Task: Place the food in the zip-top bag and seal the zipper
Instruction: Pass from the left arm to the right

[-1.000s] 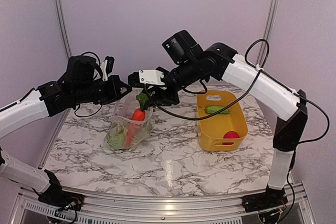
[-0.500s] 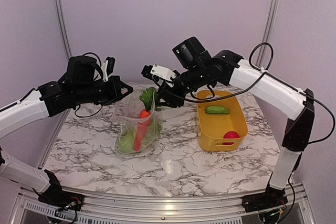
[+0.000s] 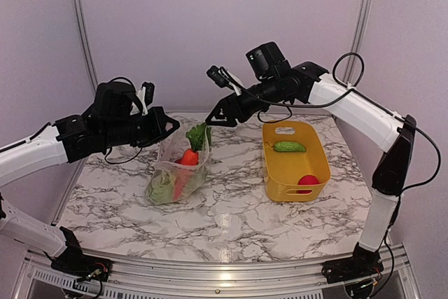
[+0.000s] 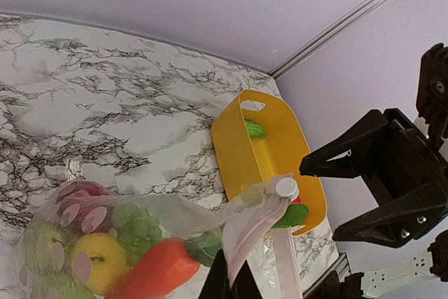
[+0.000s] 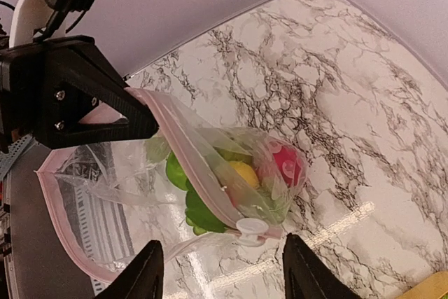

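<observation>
Marble table [image 3: 231, 222]: L pincer [image 3: 173, 125] clamps zip-top bag [image 3: 175, 180] rim; R pincer [image 3: 210, 96] agape, apart above bag.

A lab test booth: bare lilac walls [image 3: 210, 19], aluminium posts [image 3: 79, 26], marble-print table [image 3: 231, 222]

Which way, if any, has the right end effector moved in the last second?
Yes. The right end effector has pulled back and to the right, off the mouth of the zip-top bag and closer to the yellow basket, with its jaws open.
</observation>
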Robot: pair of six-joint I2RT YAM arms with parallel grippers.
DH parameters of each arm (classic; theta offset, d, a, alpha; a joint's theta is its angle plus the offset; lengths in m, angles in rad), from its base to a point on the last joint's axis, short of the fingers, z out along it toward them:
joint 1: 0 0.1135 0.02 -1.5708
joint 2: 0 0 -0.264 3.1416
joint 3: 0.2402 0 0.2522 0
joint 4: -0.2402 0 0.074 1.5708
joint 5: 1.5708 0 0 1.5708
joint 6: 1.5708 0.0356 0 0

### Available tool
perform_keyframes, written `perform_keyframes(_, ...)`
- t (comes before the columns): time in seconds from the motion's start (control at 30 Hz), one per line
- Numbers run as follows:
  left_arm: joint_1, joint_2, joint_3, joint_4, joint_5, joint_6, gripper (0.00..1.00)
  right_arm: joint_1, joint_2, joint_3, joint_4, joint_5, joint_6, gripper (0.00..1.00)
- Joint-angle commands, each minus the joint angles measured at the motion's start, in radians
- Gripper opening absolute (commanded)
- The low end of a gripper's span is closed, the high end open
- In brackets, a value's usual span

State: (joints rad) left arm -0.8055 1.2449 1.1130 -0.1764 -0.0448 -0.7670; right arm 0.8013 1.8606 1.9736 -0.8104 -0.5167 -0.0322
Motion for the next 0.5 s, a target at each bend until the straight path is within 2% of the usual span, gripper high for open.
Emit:
perform_keyframes(0.0,-0.016,-0.02,-0.005,0.075,-0.093,-0.028,0.0,-0.02,0.023,0.001,0.029,-0.003,0.102,0.55)
perform_keyframes(0.17,-0.03,-0.015,-0.004,0.086,-0.139,-0.037,0.0,-0.015,0.027,-0.025,0.019,0.011,0.112,0.55)
perform_keyframes(0.37,-0.044,0.009,0.008,0.098,-0.158,-0.039,0.0,-0.004,0.021,-0.073,0.031,-0.07,0.129,0.56)
perform_keyframes(0.47,-0.05,0.019,0.014,0.108,-0.157,-0.029,0.0,0.0,0.026,-0.075,0.03,-0.058,0.126,0.55)
